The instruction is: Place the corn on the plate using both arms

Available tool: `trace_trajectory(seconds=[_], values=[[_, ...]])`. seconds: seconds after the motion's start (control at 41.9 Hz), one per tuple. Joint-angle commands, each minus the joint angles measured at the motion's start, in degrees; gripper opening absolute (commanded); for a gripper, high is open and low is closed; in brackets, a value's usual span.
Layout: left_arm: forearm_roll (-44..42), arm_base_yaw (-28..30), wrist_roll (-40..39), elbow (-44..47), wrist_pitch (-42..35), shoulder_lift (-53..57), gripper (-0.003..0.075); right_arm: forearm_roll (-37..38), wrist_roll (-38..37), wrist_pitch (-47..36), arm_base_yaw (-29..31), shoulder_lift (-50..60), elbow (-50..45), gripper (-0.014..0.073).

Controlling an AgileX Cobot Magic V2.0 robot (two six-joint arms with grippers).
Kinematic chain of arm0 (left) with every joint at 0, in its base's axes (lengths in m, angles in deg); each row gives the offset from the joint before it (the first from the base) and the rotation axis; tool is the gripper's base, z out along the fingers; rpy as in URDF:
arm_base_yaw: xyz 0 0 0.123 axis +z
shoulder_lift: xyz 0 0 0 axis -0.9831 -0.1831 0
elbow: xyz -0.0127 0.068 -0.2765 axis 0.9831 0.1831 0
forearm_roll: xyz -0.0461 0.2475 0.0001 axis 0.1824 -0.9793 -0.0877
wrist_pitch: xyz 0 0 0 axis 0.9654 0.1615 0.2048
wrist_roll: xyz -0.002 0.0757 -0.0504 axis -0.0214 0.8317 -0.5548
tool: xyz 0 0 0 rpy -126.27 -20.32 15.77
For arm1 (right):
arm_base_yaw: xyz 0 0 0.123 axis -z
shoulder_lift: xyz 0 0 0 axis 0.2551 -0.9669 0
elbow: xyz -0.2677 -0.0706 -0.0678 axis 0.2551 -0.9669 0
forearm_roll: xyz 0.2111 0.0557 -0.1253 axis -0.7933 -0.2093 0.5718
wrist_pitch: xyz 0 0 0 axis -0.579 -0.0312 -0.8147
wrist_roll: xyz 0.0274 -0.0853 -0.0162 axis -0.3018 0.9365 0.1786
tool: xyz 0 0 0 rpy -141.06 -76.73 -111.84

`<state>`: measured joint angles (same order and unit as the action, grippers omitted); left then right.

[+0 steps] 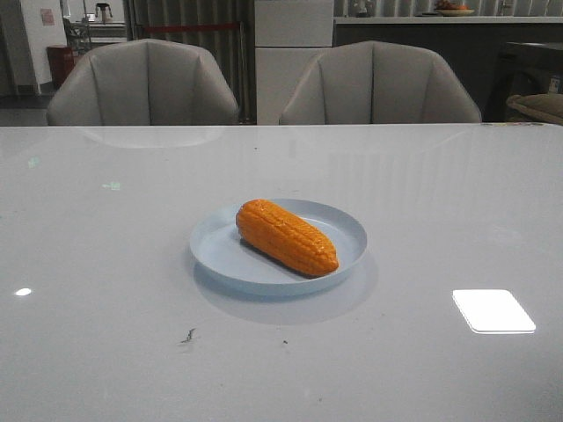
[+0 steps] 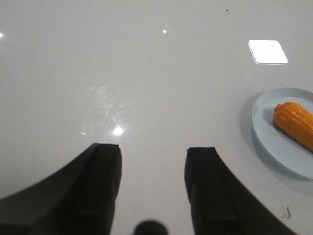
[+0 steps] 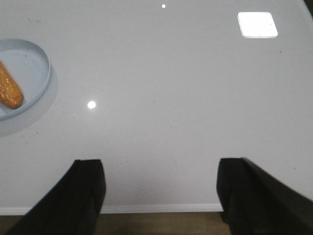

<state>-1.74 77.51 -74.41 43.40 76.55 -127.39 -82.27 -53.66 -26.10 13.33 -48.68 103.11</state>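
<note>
The orange corn cob with bumpy kernel rows (image 1: pixel 286 236) lies on its side inside the round, shallow pale-blue plate (image 1: pixel 215 246), set diagonally with its blunt end toward the far left and its tapered tip toward the near right rim; it rests wholly within the rim, which reads as the placement being done, the low raised edge keeping the cob from rolling off onto the glossy pale grey tabletop (image 1: pixel 106 290). Neither arm shows in the front view, which suggests both are drawn back toward the robot's side of the tabletop, clear of the plate. The left black two-finger gripper (image 2: pixel 152 188) hangs above bare tabletop with its jaws spread and nothing between them; in its wrist view the plate and the cob sit off to one side, well apart from the jaws, not in line with the gap. The right black two-finger gripper (image 3: pixel 160 193) is likewise spread wide and empty, poised over the near edge of the tabletop, where a strip of darker floor shows past the edge; the plate and the tip of the cob appear at the far side of that view, again well apart from the jaws. With both grippers empty and away, nothing seems left but to stay clear.
</note>
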Motion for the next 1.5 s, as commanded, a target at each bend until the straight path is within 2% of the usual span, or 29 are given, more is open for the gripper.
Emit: trace_trajectory(seconds=[0.0, 0.191, 0.763, 1.025, 1.24, 1.479], values=[[0.76, 0.16, -0.43, -1.65, -3.40, 0.20, 0.0305, 0.41, -0.11, -2.94, 0.34, -2.41, 1.49, 0.0581], [0.86, 0.16, -0.43, -1.65, -3.40, 0.20, 0.0089, 0.29, -0.11, -3.08, 0.34, -3.56, 1.49, 0.0581], [0.48, 0.01, -0.43, -1.16, -4.00, 0.20, 0.0090, 0.29, -0.11, -2.89, 0.34, -3.49, 1.49, 0.0581], [-8.40, 0.01, -0.43, 8.27, -13.25, 14.16, 0.0090, 0.29, -0.11, -2.59, 0.34, -3.49, 1.49, 0.0581], [-8.53, 0.01, -0.43, 24.45, -30.46, 29.69, 0.0090, 0.34, -0.11, -2.59, 0.34, -3.49, 1.49, 0.0581], [-6.32, 0.01, -0.43, 40.52, -42.62, 43.05, 0.0090, 0.34, -0.11, -2.59, 0.34, -3.49, 1.49, 0.0581]])
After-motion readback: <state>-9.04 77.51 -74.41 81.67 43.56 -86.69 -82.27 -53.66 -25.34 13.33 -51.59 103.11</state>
